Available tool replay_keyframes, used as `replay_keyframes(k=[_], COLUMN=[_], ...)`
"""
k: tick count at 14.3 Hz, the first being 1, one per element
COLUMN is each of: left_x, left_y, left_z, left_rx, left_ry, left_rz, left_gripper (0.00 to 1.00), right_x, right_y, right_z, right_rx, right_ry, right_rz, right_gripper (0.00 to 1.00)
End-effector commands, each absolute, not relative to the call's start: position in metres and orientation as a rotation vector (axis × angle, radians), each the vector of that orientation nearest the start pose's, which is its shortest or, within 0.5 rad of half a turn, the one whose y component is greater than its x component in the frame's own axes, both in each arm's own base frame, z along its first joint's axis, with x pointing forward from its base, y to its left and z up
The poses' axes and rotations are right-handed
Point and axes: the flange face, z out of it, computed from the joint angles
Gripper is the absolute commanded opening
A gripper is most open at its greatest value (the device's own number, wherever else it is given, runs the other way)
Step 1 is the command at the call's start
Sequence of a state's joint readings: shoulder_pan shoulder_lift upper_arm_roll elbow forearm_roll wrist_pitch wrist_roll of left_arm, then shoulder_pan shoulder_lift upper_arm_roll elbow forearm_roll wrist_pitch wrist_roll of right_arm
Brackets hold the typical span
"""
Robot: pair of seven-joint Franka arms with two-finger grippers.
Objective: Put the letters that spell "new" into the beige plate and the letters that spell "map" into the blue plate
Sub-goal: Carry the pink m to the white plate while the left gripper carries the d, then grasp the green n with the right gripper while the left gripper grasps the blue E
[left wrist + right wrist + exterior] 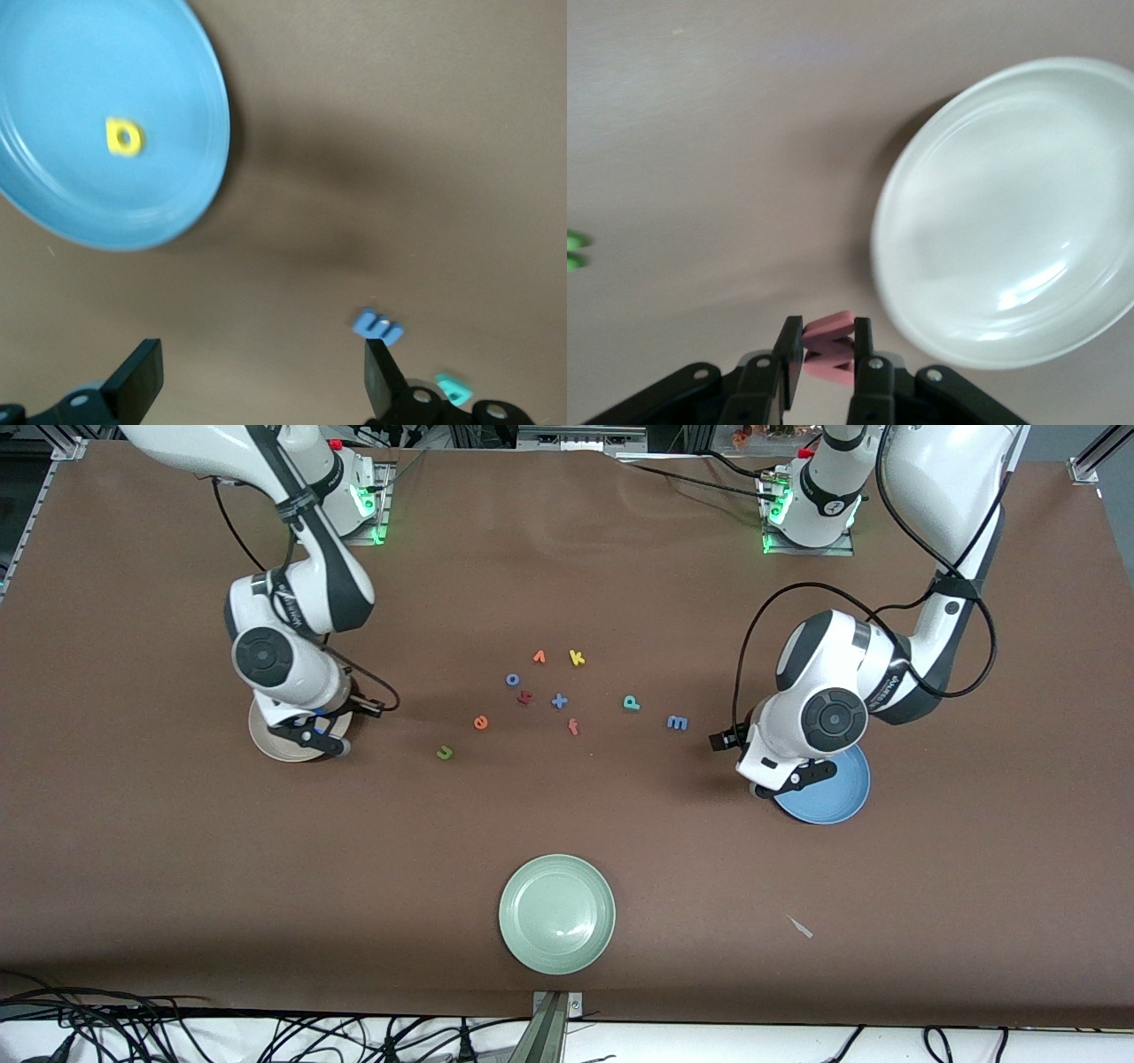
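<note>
The beige plate lies at the right arm's end of the table. My right gripper hangs by its rim, shut on the pinkish-red w. The green n and orange e lie on the table. The blue plate holds the yellow a. My left gripper hovers open and empty beside that plate. The blue m and teal p rest on the table.
Mid-table lie an orange v, yellow k, blue o, dark red s, blue plus and pinkish-red f. A pale green plate sits near the front camera's edge.
</note>
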State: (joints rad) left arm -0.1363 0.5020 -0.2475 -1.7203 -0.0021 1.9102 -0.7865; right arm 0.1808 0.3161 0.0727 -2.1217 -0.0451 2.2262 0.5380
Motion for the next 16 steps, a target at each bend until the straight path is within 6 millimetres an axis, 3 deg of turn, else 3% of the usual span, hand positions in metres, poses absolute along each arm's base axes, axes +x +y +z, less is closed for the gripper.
replay_keyframes(k=[1,3,4,5,6,8,9,11,16], left_x=[0.575,0.558,0.547,0.539,0.534,0.521,0.515,0.505,0.500], left_y=[-0.262,-0.295,-0.308,-0.310,-0.308,-0.304,-0.300,-0.294,-0.295], left_z=[0.263,0.246,0.234,0.222,0.213,0.198,0.192,0.188,0.182], left_rx=[-2.899,-2.832,-2.803,-2.782,-2.771,-2.773,-2.786,-2.815,-2.810], left_ry=[-0.893,-1.070,-1.143,-1.217,-1.290,-1.412,-1.444,-1.473,-1.460], left_rz=[0.481,0.436,0.412,0.392,0.363,0.282,0.252,0.206,0.218], left_gripper=[1.00,1.00,1.00,1.00,1.00,0.97,0.89,0.85,0.75], right_x=[0.538,0.540,0.541,0.541,0.542,0.549,0.553,0.561,0.573], right_y=[0.092,0.066,0.061,0.061,0.061,0.067,0.071,0.080,0.142], right_z=[0.239,0.229,0.227,0.227,0.229,0.241,0.247,0.255,0.264], right_rx=[-3.216,-3.219,-3.219,-3.218,-3.218,-3.215,-3.210,-3.208,-3.170], right_ry=[0.215,0.158,0.152,0.156,0.158,0.172,0.176,0.167,0.309], right_rz=[0.360,0.387,0.393,0.393,0.385,0.358,0.358,0.339,0.278], right_gripper=[0.02,0.05,0.25,0.59,1.00,1.00,1.00,1.00,1.00])
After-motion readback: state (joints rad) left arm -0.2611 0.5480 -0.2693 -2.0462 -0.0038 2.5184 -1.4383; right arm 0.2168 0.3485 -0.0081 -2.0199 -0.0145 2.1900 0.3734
